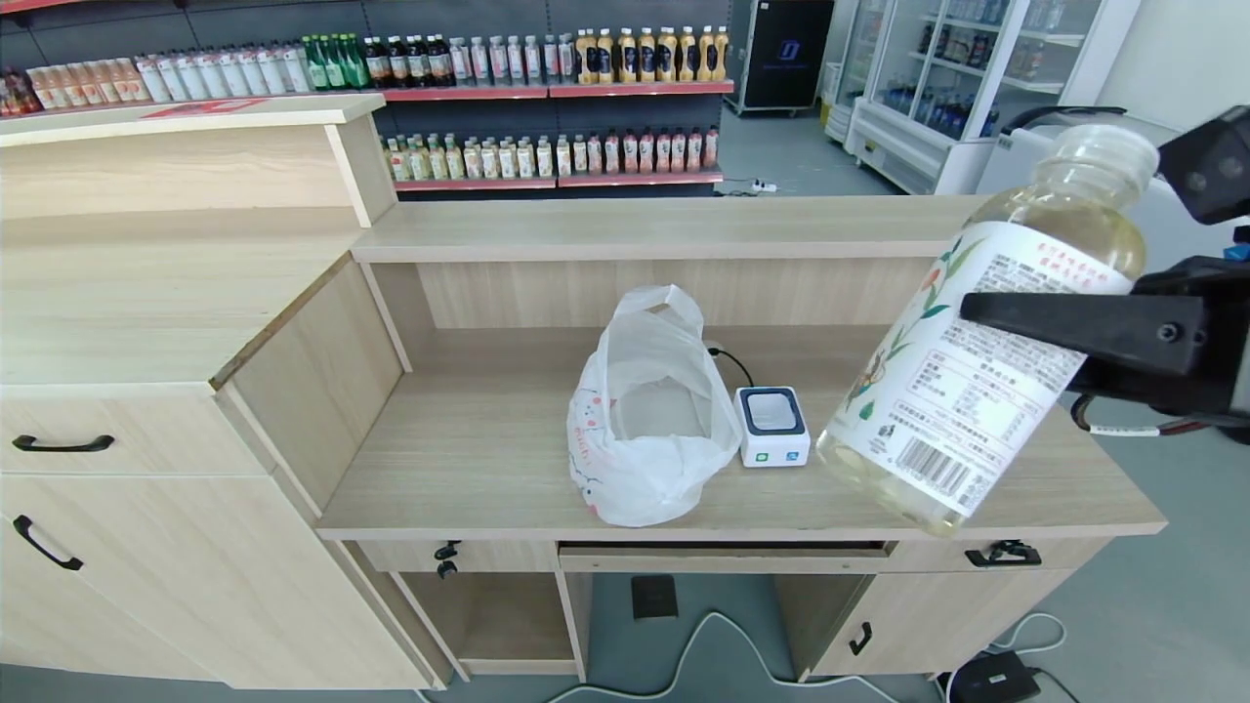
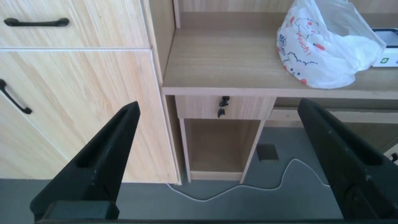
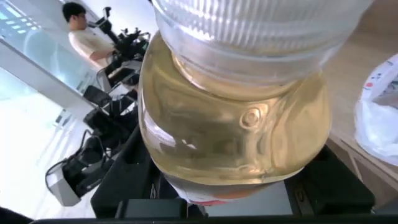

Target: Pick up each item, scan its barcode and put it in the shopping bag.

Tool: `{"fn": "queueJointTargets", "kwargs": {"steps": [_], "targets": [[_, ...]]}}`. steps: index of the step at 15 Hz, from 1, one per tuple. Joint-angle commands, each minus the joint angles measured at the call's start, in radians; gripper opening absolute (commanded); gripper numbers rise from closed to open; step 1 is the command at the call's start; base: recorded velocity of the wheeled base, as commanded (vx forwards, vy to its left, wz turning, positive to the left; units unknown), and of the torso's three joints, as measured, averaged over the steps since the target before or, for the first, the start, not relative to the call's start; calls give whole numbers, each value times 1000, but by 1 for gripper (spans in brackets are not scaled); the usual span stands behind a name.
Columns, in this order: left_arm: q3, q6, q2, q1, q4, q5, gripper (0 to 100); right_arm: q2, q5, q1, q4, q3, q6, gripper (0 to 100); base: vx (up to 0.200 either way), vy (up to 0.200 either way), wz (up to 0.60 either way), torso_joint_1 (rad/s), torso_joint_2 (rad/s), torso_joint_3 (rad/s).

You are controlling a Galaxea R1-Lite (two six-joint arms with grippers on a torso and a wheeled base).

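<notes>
A clear bottle (image 1: pixel 937 410) of pale yellow drink with a white label hangs tilted above the desk's right end, cap up and to the right, barcode facing the head camera. My right gripper (image 1: pixel 1025 322) is shut on the bottle's upper body; the right wrist view looks along the bottle (image 3: pixel 236 118) from close up. A white plastic shopping bag (image 1: pixel 649 420) stands open on the middle of the desk, and the small white scanner (image 1: pixel 772 425) sits just to its right. My left gripper (image 2: pixel 219 106) is open, held out in front of the desk, with the bag (image 2: pixel 323 46) farther off.
The wooden desk (image 1: pixel 469 449) has a raised back ledge and a taller counter (image 1: pixel 146 293) on its left. Drawers with black handles (image 1: pixel 61 444) sit below. White cables (image 1: pixel 723 654) trail on the floor under the desk. Drink shelves (image 1: pixel 547 93) stand far behind.
</notes>
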Motion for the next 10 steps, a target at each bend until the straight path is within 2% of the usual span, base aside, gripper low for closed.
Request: {"fn": "queueJointTargets", "kwargs": {"steps": [1, 7, 10], "targets": [[0, 0, 0, 0, 0, 0, 100, -47, 3, 29, 20, -8, 4, 0, 0, 0, 0, 0, 0, 0], [0, 0, 0, 0, 0, 0, 100, -141, 15, 75, 227, -23, 7, 0, 0, 0, 0, 0, 0, 0], [0, 0, 0, 0, 0, 0, 100, -100, 17, 82, 235, -98, 11, 0, 0, 0, 0, 0, 0, 0]]}}
